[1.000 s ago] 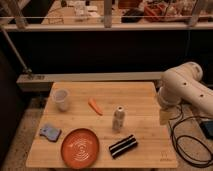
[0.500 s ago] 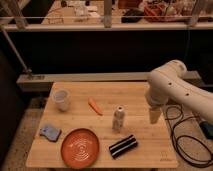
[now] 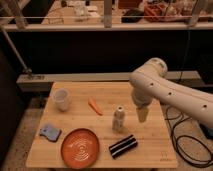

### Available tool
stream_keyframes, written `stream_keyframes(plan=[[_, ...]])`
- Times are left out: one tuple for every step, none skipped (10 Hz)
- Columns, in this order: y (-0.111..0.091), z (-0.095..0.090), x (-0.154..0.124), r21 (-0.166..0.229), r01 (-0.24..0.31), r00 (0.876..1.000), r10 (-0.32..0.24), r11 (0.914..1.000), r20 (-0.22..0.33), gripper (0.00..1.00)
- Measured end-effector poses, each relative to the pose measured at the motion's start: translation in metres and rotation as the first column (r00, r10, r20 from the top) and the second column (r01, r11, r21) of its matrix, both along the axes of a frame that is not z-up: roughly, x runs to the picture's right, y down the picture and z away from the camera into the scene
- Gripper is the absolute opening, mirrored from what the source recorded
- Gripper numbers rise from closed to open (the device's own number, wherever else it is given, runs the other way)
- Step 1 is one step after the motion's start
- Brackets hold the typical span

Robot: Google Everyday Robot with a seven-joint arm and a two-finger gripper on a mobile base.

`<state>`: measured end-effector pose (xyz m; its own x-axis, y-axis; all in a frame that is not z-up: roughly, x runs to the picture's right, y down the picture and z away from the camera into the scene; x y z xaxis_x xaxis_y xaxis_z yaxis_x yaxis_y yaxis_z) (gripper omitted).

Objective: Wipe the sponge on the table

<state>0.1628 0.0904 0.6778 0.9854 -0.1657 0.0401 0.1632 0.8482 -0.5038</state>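
the white arm's fingers (image 3: 142,115) hang apart and empty, pointing down over the light bamboo-wood surface (image 3: 107,95). just left of them in view stands a small pale bottle (image 3: 118,119). the small flat light-blue sponge (image 3: 50,132) lies well off to their left, beside a round orange plate (image 3: 80,147).

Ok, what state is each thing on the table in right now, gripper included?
sponge: flat near the left edge of the table, untouched
white cup: upright, mouth up
orange plate: flat, nothing on it
small bottle: upright
striped block: lying flat
orange stick: lying flat
gripper: open, empty, pointing down right of the small bottle
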Motion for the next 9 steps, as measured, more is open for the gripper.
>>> stream_keyframes(plan=[[0.0, 0.0, -0.011, 0.002, 0.011, 1.0, -0.011, 0.9999, 0.007, 0.8], [0.0, -0.001, -0.025, 0.005, 0.027, 0.999, -0.027, 0.9996, 0.018, 0.8], [-0.001, -0.002, -0.042, 0.009, 0.055, 0.998, -0.055, 0.9984, 0.035, 0.8], [-0.001, -0.003, -0.055, 0.011, 0.082, 0.995, -0.082, 0.9966, 0.051, 0.8], [0.0, -0.004, -0.062, 0.011, 0.102, 0.993, -0.102, 0.9947, 0.057, 0.8], [0.0, -0.005, -0.073, 0.014, 0.124, 0.99, -0.125, 0.9922, 0.071, 0.8], [-0.001, -0.005, -0.085, 0.018, 0.143, 0.986, -0.144, 0.9896, 0.086, 0.8], [-0.001, -0.006, -0.096, 0.024, 0.161, 0.981, -0.163, 0.9866, 0.101, 0.8], [0.0, -0.007, -0.106, 0.022, 0.185, 0.977, -0.186, 0.9825, 0.108, 0.8]])
